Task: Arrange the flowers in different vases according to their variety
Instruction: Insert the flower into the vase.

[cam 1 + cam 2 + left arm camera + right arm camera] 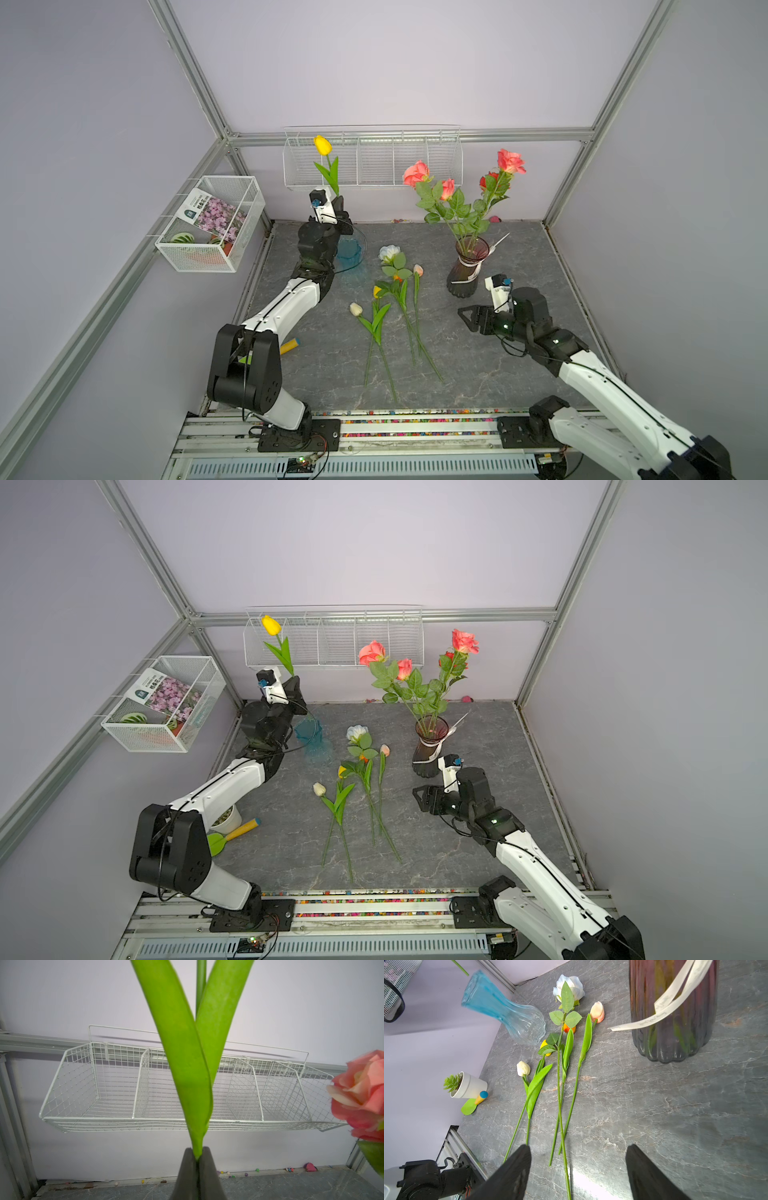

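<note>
Left claw [198,1155] is clenched on the yellow tulip [323,145] at its leaf base, holding it upright just above the teal vase [348,249]. Right claw [578,1147] is wide open and empty — hovering above the desk [498,374] beside the maroon vase [465,270], which has the pink roses [415,172] in it.

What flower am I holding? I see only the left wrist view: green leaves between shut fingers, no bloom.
Observer: A yellow tulip; the left gripper is shut on its stem.
Operator: Where is the vase for it?
Observer: The teal vase stands below that gripper; the stem's end hangs near its rim, apparently not inside.
Operator: Is the other arm busy?
Observer: No. The right gripper is open and empty, near the maroon vase.
</note>
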Controlling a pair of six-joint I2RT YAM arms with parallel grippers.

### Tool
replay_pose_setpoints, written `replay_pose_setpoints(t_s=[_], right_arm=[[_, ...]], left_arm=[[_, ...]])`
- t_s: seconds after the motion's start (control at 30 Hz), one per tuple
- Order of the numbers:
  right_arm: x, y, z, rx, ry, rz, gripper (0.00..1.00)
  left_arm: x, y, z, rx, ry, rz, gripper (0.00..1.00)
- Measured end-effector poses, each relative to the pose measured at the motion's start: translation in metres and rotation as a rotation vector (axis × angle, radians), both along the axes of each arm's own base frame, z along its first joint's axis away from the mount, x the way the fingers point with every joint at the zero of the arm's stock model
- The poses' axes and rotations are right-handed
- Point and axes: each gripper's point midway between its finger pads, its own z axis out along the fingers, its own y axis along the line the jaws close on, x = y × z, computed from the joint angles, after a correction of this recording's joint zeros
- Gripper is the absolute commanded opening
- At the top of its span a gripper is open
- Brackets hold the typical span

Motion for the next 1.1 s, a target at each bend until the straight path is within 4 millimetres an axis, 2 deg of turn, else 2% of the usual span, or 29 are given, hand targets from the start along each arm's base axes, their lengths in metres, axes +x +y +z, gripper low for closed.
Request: replay_pose_setpoints(t_s=[0.27, 0.37, 0.4, 0.43, 0.47, 0.5, 0.57, 0.77, 0.8, 0.9, 1.1], right_arm=[[0.0, 0.003, -0.008, 0.001, 0.023, 0.014, 0.76], [-0.001, 0.004, -0.01, 0.006, 0.029, 0.019, 0.76], [-0.001, 0.004, -0.011, 0.007, 0.029, 0.02, 0.76], [-0.002, 0.005, -0.011, 0.009, 0.03, 0.021, 0.77], [-0.002, 0.005, -0.012, 0.011, 0.033, 0.021, 0.76], [-0.001, 0.005, -0.012, 0.011, 0.034, 0.022, 0.76], [-0.001, 0.007, -0.013, 0.011, 0.038, 0.025, 0.77], [-0.008, 0.027, -0.021, -0.014, 0.066, 0.09, 0.76], [-0.007, 0.032, -0.021, -0.021, 0.068, 0.102, 0.76], [-0.006, 0.046, -0.021, -0.042, 0.072, 0.138, 0.75], [-0.002, 0.077, -0.027, -0.11, 0.079, 0.219, 0.7]], left_arm=[[-0.006, 0.003, -0.061, -0.001, 0.11, 0.0, 0.0], [-0.009, 0.003, -0.073, -0.011, 0.131, -0.002, 0.0], [-0.01, 0.004, -0.075, -0.017, 0.138, -0.002, 0.07], [-0.011, 0.004, -0.077, -0.022, 0.143, -0.003, 0.24], [-0.012, 0.004, -0.078, -0.032, 0.152, -0.004, 0.45], [-0.014, 0.005, -0.077, -0.037, 0.158, -0.005, 0.6], [-0.017, 0.006, -0.074, -0.05, 0.171, -0.008, 0.76], [-0.044, 0.008, -0.046, -0.114, 0.21, -0.035, 0.92], [-0.05, 0.008, -0.04, -0.125, 0.222, -0.042, 1.0], [-0.067, 0.006, -0.027, -0.162, 0.255, -0.059, 1.0], [-0.111, 0.009, -0.016, -0.273, 0.346, -0.073, 1.0]])
